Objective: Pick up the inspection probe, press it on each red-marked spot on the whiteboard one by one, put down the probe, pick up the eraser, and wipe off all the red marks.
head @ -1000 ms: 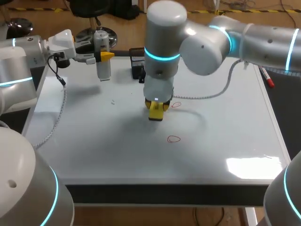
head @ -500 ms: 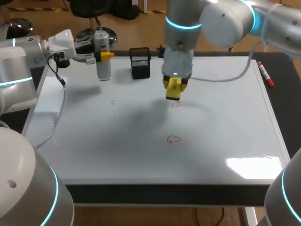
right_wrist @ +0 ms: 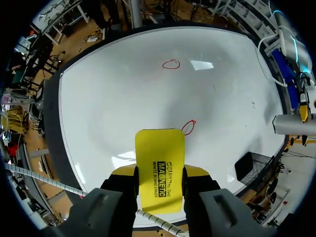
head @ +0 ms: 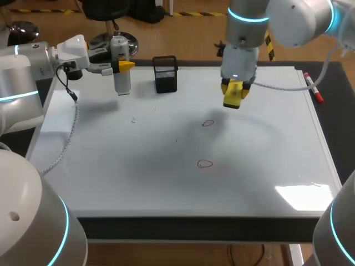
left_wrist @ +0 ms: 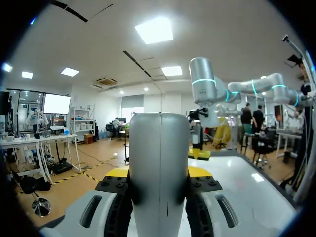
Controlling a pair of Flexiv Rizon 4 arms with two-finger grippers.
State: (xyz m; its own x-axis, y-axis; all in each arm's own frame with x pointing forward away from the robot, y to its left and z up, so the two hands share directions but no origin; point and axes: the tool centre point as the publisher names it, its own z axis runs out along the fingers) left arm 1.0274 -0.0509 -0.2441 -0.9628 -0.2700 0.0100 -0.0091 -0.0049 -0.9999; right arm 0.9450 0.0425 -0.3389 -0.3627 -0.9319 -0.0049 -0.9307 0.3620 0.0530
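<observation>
Two red marks sit on the whiteboard (head: 111, 166): a far ring (head: 207, 123) and a near ring (head: 205, 163). The yellow eraser (right_wrist: 159, 163) has black print on it. My right gripper (head: 233, 94) is closed on it, above the board near the far ring. My left gripper (left_wrist: 160, 173) is clamped on the grey probe (left_wrist: 159, 158) at the back left corner. The probe's end nearest my wrist is out of sight.

On the desk (head: 194, 228) lies the whiteboard (head: 111, 166); near its middle a far mark (head: 207, 123) sits behind a near mark (head: 205, 163). A holder (head: 165, 73) stands at the back edge. To its left is the probe (head: 121, 80), in the left end effector (head: 125, 65). To its right is the eraser (head: 233, 100), in the right end effector (head: 234, 90).
</observation>
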